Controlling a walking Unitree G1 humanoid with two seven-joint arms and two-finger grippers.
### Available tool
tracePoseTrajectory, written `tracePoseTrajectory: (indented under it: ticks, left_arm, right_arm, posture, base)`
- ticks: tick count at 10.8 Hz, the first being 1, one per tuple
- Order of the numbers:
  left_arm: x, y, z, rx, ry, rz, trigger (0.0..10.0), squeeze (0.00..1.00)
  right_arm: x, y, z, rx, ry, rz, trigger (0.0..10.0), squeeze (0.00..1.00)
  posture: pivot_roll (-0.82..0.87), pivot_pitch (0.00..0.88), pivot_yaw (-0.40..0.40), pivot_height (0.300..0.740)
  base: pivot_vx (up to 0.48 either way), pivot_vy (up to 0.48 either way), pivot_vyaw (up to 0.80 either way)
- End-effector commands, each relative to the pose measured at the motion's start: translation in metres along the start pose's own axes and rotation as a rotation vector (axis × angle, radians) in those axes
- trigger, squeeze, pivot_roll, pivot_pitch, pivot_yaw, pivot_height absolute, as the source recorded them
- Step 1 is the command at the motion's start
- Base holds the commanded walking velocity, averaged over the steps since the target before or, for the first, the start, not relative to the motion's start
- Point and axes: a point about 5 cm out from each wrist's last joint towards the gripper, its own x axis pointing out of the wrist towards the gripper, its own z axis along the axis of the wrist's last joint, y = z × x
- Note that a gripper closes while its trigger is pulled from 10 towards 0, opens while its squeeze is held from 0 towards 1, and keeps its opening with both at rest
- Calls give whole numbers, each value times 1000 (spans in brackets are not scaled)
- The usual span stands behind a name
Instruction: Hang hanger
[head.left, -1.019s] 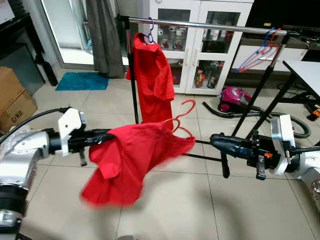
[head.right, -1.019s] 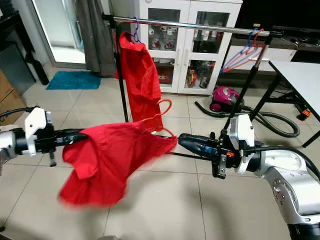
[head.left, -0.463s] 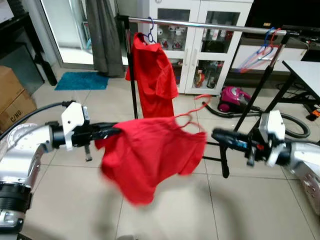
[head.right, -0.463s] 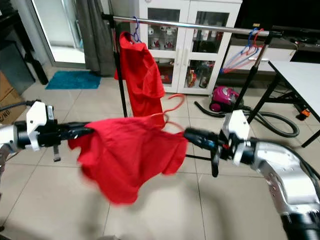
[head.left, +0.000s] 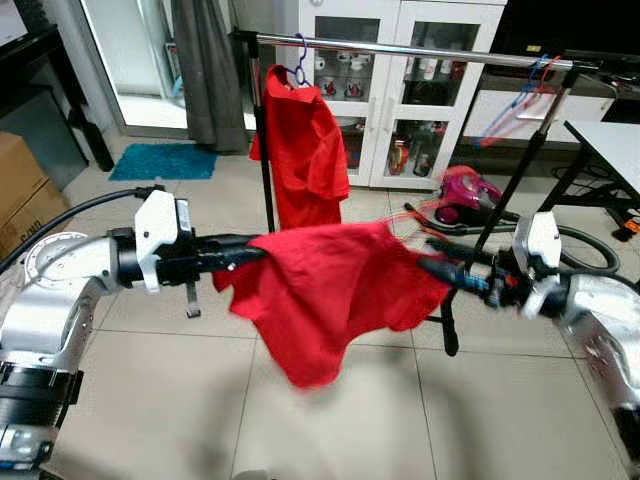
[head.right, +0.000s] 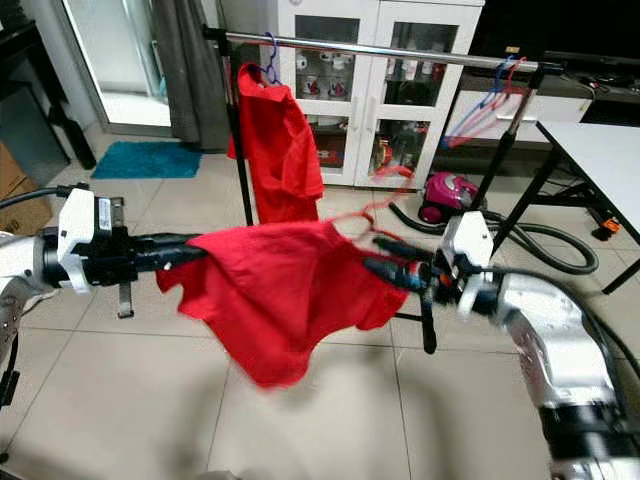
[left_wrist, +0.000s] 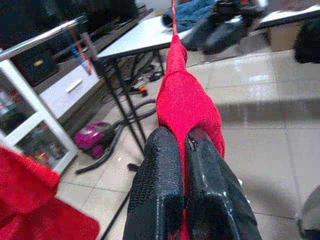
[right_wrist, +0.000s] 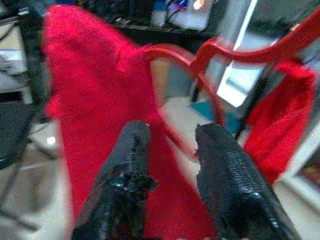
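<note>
A red shirt (head.left: 330, 290) on a red hanger (head.right: 372, 208) is stretched in mid-air between the robot's two arms, in front of the clothes rail (head.left: 420, 50). The left gripper (left_wrist: 182, 150) pinches one edge of the cloth. The right gripper (right_wrist: 172, 145) has its fingers parted around the shirt's other side, just below the hanger.
</note>
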Motion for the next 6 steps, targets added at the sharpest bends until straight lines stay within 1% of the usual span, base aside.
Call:
tracePoseTrajectory:
  ticks: [1, 2, 3, 4, 6]
  left_arm:
    - [2, -3, 5, 7, -10, -29, 0, 0]
    - [2, -4, 5, 4, -8, -34, 0, 0]
    - [2, -5, 5, -1, -7, -38, 0, 0]
    - [4, -7, 7, -5, -10, -54, 0, 0]
    - [6, -10, 11, -7, -16, -76, 0, 0]
  right_arm:
    - [0, -7, 7, -54, -16, -38, 10000, 1000]
    - [0, -10, 8, -67, -23, -62, 10000, 729]
    - [-1, -12, 9, -86, -25, -73, 10000, 0]
    - [0, -12, 8, -120, -12, -58, 10000, 0]
    - [1, -16, 4, -125, 10, -54, 10000, 0]
  posture:
    - [56, 0, -2, 740]
    - [57, 0, -3, 740]
    - [57, 0, -3, 740]
    - [54, 0, 0, 740]
    - [54, 0, 0, 740]
  base:
    - [0, 0, 0]
    - [0, 0, 0]
    - [0, 0, 0]
    - [0, 0, 0]
    - [0, 0, 0]
